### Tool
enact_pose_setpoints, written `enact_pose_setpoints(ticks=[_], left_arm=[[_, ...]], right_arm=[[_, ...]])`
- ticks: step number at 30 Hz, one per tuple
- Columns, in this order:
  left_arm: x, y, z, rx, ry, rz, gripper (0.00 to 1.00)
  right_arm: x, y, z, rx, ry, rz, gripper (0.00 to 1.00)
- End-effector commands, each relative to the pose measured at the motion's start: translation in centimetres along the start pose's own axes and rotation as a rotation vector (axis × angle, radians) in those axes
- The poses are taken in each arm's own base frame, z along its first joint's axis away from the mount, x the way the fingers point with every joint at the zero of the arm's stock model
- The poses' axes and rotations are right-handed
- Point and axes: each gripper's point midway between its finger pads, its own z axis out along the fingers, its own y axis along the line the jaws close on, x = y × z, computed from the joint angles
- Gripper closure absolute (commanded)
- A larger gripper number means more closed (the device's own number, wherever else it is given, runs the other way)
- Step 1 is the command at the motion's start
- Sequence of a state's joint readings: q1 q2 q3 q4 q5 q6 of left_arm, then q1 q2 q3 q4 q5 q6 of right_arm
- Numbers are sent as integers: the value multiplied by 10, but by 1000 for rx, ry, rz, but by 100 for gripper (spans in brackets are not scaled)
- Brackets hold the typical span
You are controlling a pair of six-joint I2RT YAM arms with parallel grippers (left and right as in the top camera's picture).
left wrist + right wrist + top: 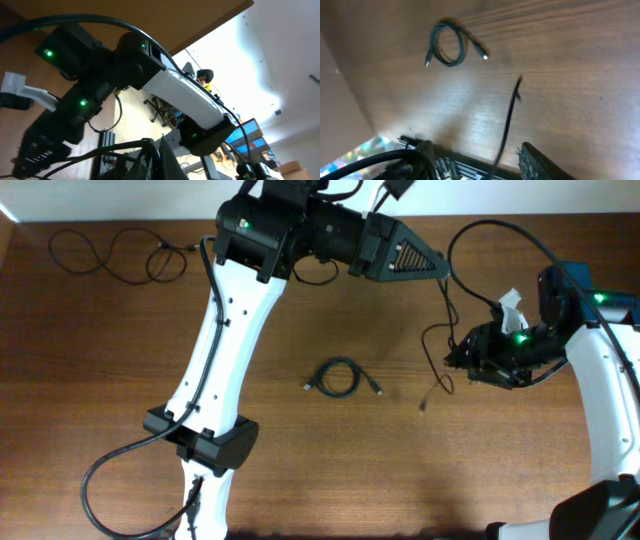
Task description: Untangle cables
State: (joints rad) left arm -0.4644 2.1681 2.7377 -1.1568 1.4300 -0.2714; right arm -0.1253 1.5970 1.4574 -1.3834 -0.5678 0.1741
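A small knotted coil of thin black cable [339, 377] lies at the table's middle, and it also shows in the right wrist view as the coil [447, 45]. A loose cable strand [437, 385] hangs from my left gripper, its plug end near the wood. In the right wrist view that strand [509, 117] runs between the spread fingers of the right gripper [475, 150], which is open. Another wavy cable [112, 255] lies at the far left. My left gripper [438, 268] is raised at the back, shut and holding the hanging strand, and it shows shut in its own view, the left gripper [162, 145].
The left arm [225, 350] stretches diagonally from the front left base to the back centre. The right arm [600, 370] stands along the right edge with its thick black supply cable [500, 228] arching above. The table's back edge meets a white wall [100, 200].
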Motion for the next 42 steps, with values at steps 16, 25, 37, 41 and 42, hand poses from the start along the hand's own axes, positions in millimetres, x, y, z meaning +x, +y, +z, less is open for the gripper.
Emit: enact_pose_setpoints(ticks=[16,25,37,41,42], left_arm=[[-9,-42,-12,60,-9,55,100],[-14,-62,-16,123,18,48,100],[-14,-63,-15,122,18,48,100],[-12,-65,-8,134,32,49,100],[-11,-66,-6,138,36,49,100]], right_arm=[[45,-3,-99,220,-386,-29,32],[58,1,-103,192,-389,7,27],[62,58,-99,-102,-346,-200,19],[54,69,-103,-152,-375,-239,18],[52,68,-102,-146,-377,-237,18]])
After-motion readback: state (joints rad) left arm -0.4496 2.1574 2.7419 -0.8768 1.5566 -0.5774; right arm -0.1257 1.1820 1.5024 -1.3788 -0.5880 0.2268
